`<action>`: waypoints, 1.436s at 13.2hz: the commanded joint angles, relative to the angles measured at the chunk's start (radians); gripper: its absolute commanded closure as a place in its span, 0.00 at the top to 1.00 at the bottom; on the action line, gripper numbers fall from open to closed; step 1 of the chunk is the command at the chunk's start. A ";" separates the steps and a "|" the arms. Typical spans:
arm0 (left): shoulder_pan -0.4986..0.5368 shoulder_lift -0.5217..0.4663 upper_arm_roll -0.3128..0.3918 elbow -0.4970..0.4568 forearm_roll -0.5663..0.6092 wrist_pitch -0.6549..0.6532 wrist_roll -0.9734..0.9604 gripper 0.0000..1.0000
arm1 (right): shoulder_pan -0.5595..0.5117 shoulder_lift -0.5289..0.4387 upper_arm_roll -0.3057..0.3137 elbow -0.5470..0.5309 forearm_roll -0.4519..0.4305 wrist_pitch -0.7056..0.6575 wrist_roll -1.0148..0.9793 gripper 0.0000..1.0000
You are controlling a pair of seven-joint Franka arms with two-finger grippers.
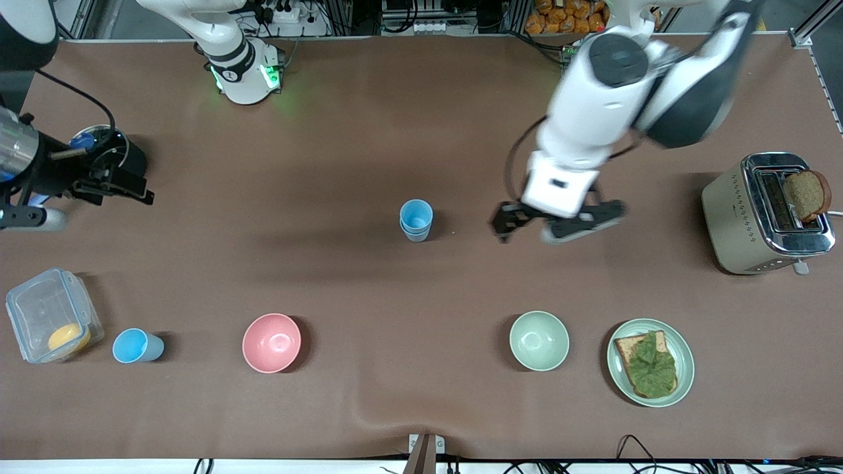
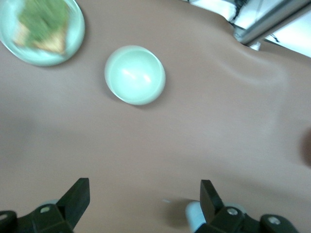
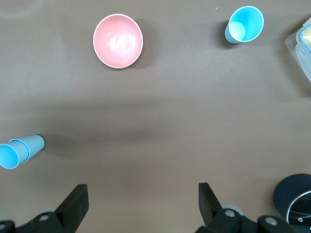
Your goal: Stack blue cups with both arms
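My left gripper (image 1: 558,224) hangs released over bare table beside two nested blue cups (image 1: 416,220), upright, mouths up, mid-table. My right gripper (image 1: 112,187), also spread, waits at its table end. A third cup (image 1: 136,345) stands upright beside the pink bowl (image 1: 271,342).

White-and-grey arms (image 1: 586,125), black claws (image 1: 560,220).

even overhead light, motion-blurred left arm (image 1: 612,112)
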 commanded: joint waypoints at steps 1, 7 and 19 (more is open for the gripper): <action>0.102 -0.064 -0.010 -0.030 0.000 -0.064 0.237 1.00 | -0.021 -0.120 0.017 -0.127 -0.009 0.023 -0.018 1.00; 0.170 -0.114 0.052 0.085 -0.089 -0.299 0.497 1.00 | -0.019 -0.154 0.015 -0.132 -0.099 -0.033 -0.063 1.00; 0.087 -0.247 0.324 0.077 -0.192 -0.425 0.765 1.00 | 0.016 -0.218 -0.053 -0.164 -0.098 -0.078 -0.097 1.00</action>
